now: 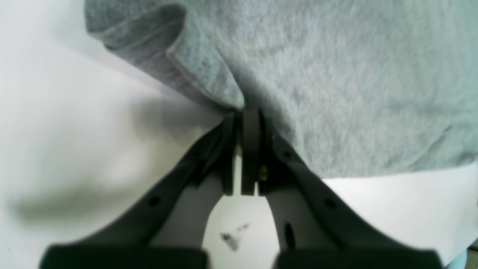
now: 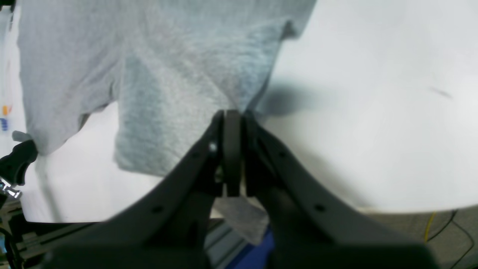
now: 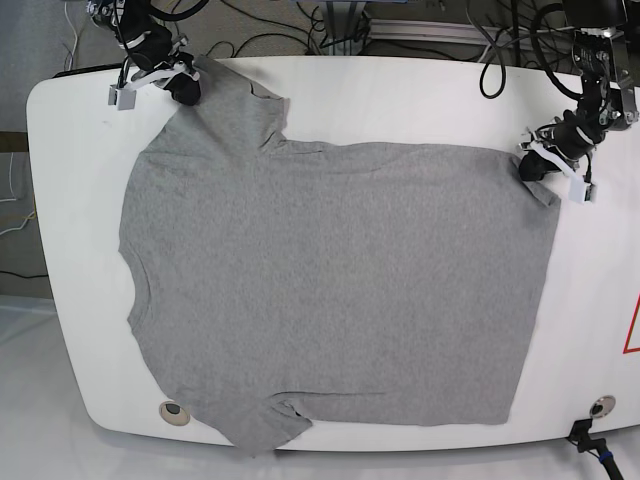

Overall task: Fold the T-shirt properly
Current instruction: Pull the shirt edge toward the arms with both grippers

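A grey T-shirt lies spread flat on the white table, collar side toward the left, one sleeve at the back left and the other hanging over the front edge. At the back left, my right gripper is shut on the sleeve's edge. In the right wrist view its jaws pinch the grey fabric, which is lifted a little. My left gripper is shut on the back right hem corner. The left wrist view shows the same gripper closed on a fold of the cloth.
The white table has rounded corners and a round hole near each front corner. Cables lie behind the back edge. A red mark sits at the table's right edge.
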Controlling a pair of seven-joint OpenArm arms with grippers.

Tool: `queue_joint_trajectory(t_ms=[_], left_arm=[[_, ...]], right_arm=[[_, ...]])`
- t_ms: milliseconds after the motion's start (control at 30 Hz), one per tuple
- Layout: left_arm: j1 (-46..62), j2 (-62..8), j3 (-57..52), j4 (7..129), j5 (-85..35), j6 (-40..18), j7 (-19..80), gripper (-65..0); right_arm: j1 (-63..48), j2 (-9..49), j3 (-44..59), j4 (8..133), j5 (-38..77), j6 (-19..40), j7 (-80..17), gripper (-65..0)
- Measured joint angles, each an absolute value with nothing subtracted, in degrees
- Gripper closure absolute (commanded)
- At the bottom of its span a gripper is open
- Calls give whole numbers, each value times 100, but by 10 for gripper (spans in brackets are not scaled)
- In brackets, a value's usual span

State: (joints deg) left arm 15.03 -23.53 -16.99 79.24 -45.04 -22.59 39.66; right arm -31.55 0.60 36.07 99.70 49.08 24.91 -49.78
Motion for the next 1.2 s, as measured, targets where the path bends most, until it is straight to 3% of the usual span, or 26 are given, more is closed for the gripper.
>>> queue_joint_trajectory(t_ms=[733,967,1200], left_arm=[[2587,-2351,-2128,9282,-4091,-2032,4025,0],[2445,-2342,-2106,9268,-3940,-2008,3828,0],[2119,-2342,-2060,9196,-3590,-2008,3485,0]], right_arm=[[-4480,246,3916,11249,5286,2519,-5054,0],[-4274,255,4025,11395,5240,2539,-4906,0],[-3378,397,4071,11264,4318,2471,-4429,0]])
